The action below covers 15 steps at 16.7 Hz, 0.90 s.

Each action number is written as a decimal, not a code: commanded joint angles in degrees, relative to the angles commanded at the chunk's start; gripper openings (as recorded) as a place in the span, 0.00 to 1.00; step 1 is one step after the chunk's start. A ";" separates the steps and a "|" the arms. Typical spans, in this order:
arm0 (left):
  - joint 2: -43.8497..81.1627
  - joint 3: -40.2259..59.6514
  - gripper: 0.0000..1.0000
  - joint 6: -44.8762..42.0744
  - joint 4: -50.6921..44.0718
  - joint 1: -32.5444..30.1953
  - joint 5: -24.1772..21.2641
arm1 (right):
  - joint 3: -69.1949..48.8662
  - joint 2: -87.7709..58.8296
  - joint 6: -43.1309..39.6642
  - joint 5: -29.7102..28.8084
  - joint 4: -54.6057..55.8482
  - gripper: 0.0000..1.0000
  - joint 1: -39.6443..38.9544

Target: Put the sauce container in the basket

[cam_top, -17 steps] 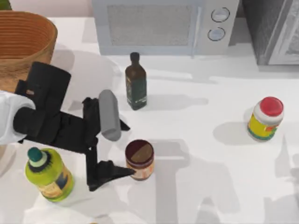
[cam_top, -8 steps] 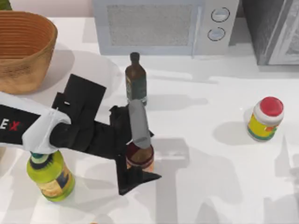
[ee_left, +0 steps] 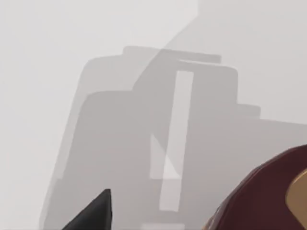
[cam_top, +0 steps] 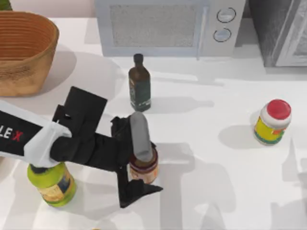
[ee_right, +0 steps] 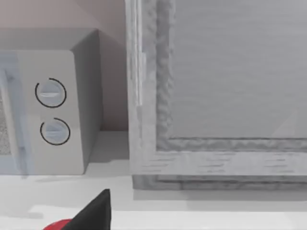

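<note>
left gripper point(cam_top: 135, 165): wide, fingers straddling the sauce container point(cam_top: 144, 168), not closed on it | sauce container: upright on table point(cam_top: 216, 191), low centre-left, at 6 o'clock from the dark bottle point(cam_top: 139, 84) | basket point(cam_top: 24, 48): at 10 o'clock from container, well apart | right gripper: state cannot be told

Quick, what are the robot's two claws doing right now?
Left end effector: open, fingers on either side of the sauce jar, not gripping yet.
Right end effector: cannot be told.
</note>
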<state>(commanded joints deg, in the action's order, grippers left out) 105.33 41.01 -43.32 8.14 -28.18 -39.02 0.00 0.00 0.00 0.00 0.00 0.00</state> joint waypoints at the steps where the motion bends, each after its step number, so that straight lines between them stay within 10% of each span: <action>1: 0.00 0.00 0.85 0.00 0.00 0.00 0.00 | 0.00 0.00 0.00 0.00 0.00 1.00 0.00; 12: 0.00 0.00 0.02 0.00 0.00 0.00 0.00 | 0.00 0.00 0.00 0.00 0.00 1.00 0.00; 15: 0.00 0.00 0.00 0.00 0.00 0.00 0.00 | 0.00 0.00 0.00 0.00 0.00 1.00 0.00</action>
<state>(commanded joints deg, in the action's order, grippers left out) 105.33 41.01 -43.32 8.14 -28.18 -39.02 0.00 0.00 0.00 0.00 0.00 0.00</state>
